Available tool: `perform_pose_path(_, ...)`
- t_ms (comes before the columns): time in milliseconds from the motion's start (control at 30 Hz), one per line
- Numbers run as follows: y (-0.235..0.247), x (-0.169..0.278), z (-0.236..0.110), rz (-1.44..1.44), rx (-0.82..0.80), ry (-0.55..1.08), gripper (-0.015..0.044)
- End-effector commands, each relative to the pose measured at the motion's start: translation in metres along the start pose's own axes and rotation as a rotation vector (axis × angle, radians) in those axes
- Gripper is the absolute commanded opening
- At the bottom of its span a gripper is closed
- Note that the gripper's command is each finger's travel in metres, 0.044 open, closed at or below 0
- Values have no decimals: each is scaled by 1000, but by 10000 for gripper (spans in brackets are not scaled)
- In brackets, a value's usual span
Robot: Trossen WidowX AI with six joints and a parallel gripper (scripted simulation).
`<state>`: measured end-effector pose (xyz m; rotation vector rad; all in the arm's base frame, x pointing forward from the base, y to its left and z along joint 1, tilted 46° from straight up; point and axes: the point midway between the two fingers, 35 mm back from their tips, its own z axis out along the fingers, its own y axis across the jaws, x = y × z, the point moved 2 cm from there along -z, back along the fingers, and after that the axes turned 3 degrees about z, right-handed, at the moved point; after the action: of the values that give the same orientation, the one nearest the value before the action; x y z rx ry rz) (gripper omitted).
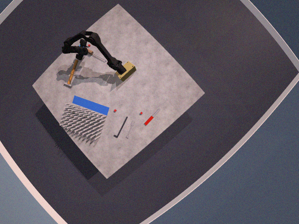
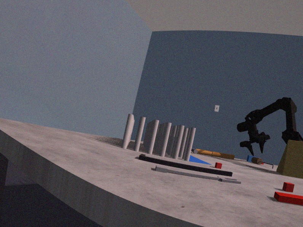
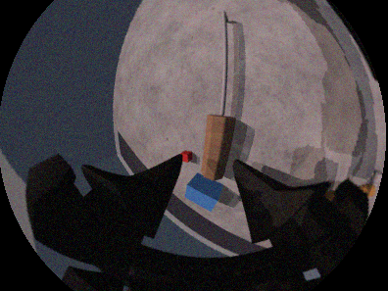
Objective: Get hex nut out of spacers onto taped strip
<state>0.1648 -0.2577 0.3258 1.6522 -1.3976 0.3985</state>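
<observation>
No brand, label or legible writing on any item in any view.

Counts on the counter (image 1: 154,66):
- Spacers (image 1: 82,122): dense grid of grey standing cylinders; individual count not resolvable. All appear upright in the exterior view.
- Taped strip (image 1: 90,105): one, blue, lying just beside the spacer field on the arm's side.
- Small red cubes: three, namely one (image 1: 115,110) near the strip's end, one (image 1: 141,113) further along, one (image 1: 88,45) by the arm's wrist.
- Blue block (image 3: 205,190): one, seen in the wrist view directly below the gripper, touching or just beside the wooden handle's end.
- Long tools: black L-shaped hook bar (image 1: 121,127); grey flat wrench-like tool (image 1: 129,129) just beside it; red-handled tool (image 1: 151,117); wooden-handled hammer (image 1: 71,72); wooden-handled thin-shaft tool (image 3: 219,136).
- Tan base block (image 1: 127,69): one, carrying the arm.

Hex nut: not visible in any view; cannot tell where it lies among the spacers.

Gripper (image 2: 255,147): partly spread, fingers apart, grasping nothing, hovering above the wooden-handled thin-shaft tool, well apart from the spacers.
</observation>
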Motion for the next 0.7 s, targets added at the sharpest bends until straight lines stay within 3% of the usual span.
perform_pose_path(0, -3, -1, 6, -8, 5, -3, 280)
perform_pose_path(667, -14, -2, 34, -14, 3, 4, 280)
